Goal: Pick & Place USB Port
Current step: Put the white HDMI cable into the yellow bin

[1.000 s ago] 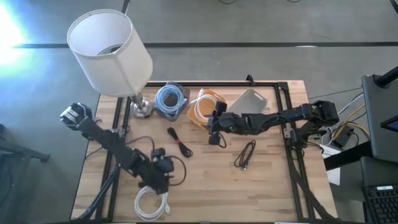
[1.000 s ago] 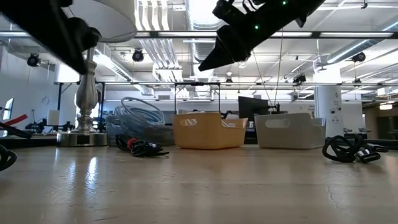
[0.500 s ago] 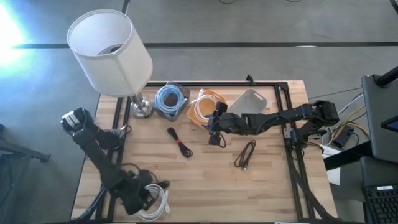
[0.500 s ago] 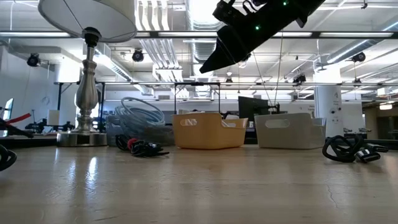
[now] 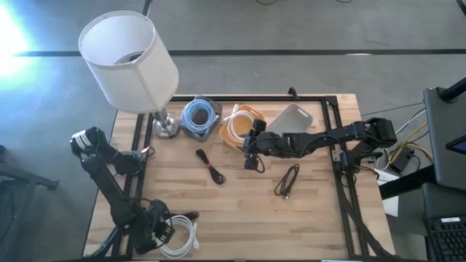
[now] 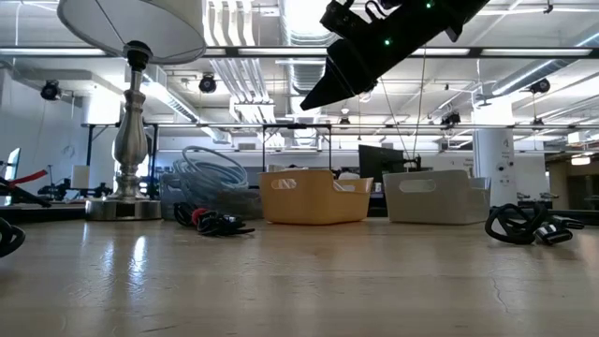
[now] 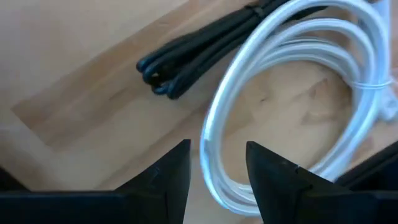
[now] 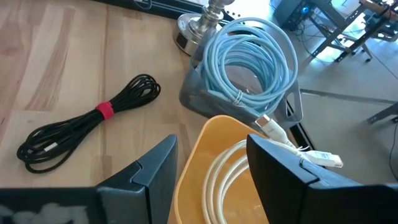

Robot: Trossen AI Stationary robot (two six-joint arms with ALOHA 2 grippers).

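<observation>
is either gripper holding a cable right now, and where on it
Nothing is held. The left gripper is open just over the white cable; the right gripper is open above the yellow bin.

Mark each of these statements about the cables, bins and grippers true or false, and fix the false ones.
1. The blue cable lies coiled in the grey bin. True.
2. The left gripper grips the white cable. False: its fingers are open, straddling the coil.
3. The black bundle with the red tie lies in the yellow bin. False: it lies on the table.
4. The right gripper hangs over the yellow bin. True.
5. The lamp lies toppled. False: it stands upright.
</observation>
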